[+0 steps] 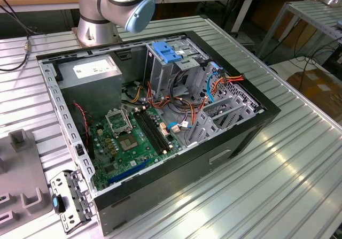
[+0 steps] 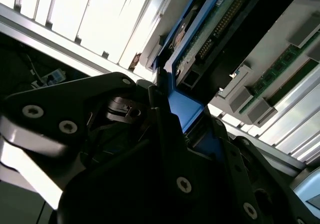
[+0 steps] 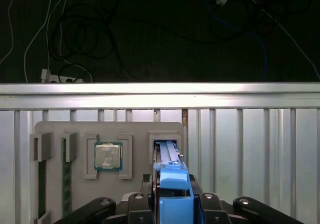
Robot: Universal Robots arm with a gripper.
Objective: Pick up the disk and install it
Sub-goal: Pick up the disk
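My gripper (image 3: 173,206) sits narrow, clamped on the disk (image 3: 168,155) by its blue rails (image 3: 173,181). The disk stands on edge in a slot (image 3: 153,140) of the grey tray (image 3: 135,130). I judge it dense, rigid and shock-sensitive, with the plastic rails the safest hold. The slot walls hug it closely, so only straight out looks free.

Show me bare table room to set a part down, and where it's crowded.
Free: the ribbed table between the computer case and the exterior view's right edge, and the patch bordered by the case's other wall and the grey tray. Crowded: inside the case, packed with boards and cables, and the tray, where the gripper is shut on the disk.
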